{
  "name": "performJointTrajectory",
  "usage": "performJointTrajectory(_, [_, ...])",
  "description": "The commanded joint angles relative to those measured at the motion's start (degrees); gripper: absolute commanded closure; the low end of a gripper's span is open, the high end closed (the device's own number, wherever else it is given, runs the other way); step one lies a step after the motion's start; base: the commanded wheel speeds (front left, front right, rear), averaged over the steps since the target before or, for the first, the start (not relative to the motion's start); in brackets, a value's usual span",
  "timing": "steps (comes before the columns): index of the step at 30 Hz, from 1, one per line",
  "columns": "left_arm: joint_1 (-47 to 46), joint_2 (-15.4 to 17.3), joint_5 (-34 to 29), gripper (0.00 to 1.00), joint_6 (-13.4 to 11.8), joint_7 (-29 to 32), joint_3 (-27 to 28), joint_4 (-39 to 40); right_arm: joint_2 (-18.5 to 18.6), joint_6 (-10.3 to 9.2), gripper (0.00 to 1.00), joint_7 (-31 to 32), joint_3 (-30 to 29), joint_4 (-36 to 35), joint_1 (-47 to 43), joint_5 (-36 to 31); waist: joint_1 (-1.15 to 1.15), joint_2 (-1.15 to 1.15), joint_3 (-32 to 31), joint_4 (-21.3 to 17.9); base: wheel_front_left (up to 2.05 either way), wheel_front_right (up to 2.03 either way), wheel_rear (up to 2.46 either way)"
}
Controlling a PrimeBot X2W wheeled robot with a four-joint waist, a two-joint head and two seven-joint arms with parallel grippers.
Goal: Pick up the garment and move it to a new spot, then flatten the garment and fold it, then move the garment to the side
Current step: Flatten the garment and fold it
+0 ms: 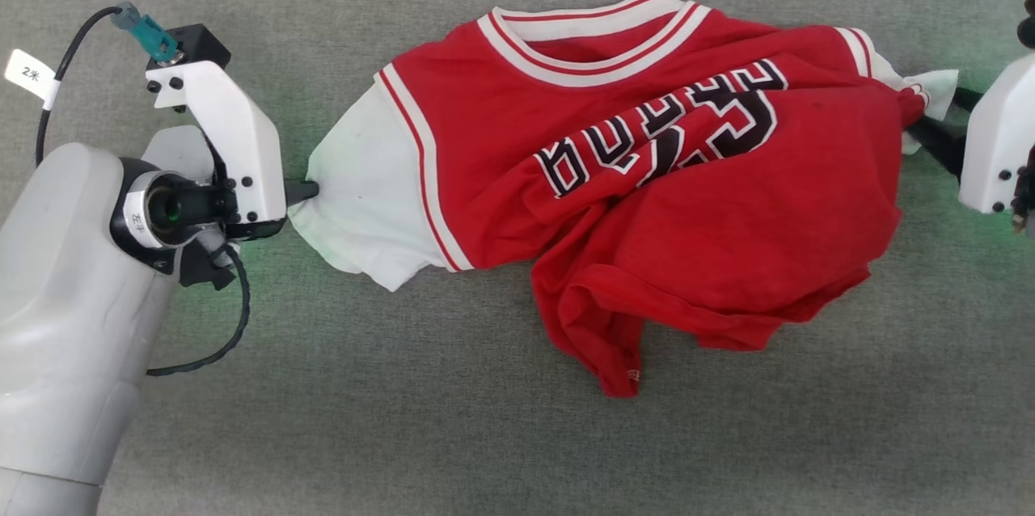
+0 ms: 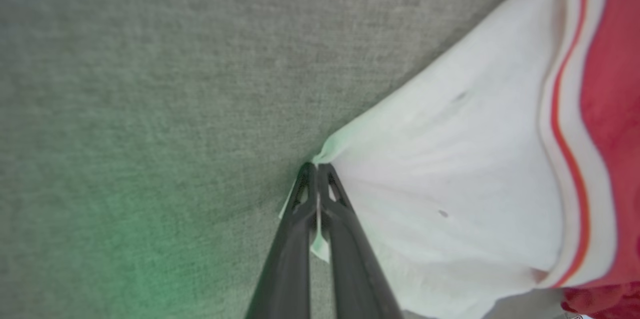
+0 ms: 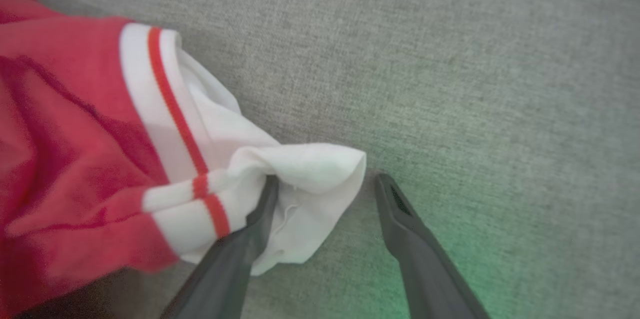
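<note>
Our left gripper point(image 1: 311, 191) is fully closed, and in the left wrist view point(image 2: 316, 166) we see a thin fold of white cloth pinched between its two dark fingers: the outer edge of the left sleeve point(image 1: 364, 192). Our right gripper point(image 3: 327, 181) stands wide open and holds nothing. One finger is pushed under the crumpled right sleeve point(image 3: 300, 194), and the other rests on bare surface just beside it, so the sleeve end lies between the jaws.

The garment point(image 1: 687, 200) lies on the grey bench point(image 1: 323, 435) with its collar point(image 1: 594, 35) toward the far side and its hem toward the near side. Its long axis, sleeve to sleeve, runs from left to right, straight from one gripper to the other. The left half is rather flat. The right half is bunched, and the hem is folded up into a loose point toward the near side.

Each arm is at its own sleeve, so neither is nearer. We judge that the coming move depends on the right jaws closing on their sleeve. After that, a pull apart along this axis can spread the cloth.

On the chest we read black letters with white outline, "BULLS" and "23", slanted and partly lost in folds. A white tag point(image 1: 28, 73) on the left arm's cable shows "2" and one character.
</note>
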State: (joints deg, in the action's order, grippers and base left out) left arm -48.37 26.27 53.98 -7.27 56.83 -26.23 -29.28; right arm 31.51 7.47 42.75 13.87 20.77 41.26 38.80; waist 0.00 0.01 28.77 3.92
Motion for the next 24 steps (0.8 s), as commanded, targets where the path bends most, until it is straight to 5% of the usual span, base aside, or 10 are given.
performJointTrajectory(1, [3.8,-2.3,-0.6,1.0,-0.4,-1.1,-2.6,-3.6,-2.0,0.04,1.0,1.5,2.8,2.4,-1.7,0.9,0.0,-0.01,0.3,0.5,0.0,0.0,0.0])
performJointTrajectory(24, [-6.8,3.3,-1.3,1.0,-0.7,-4.8,2.9,3.7,0.5,0.03,1.0,-9.0,4.5,-6.5,10.0,1.1,0.0,-0.01,-16.6,-2.1,0.0,0.0,0.0])
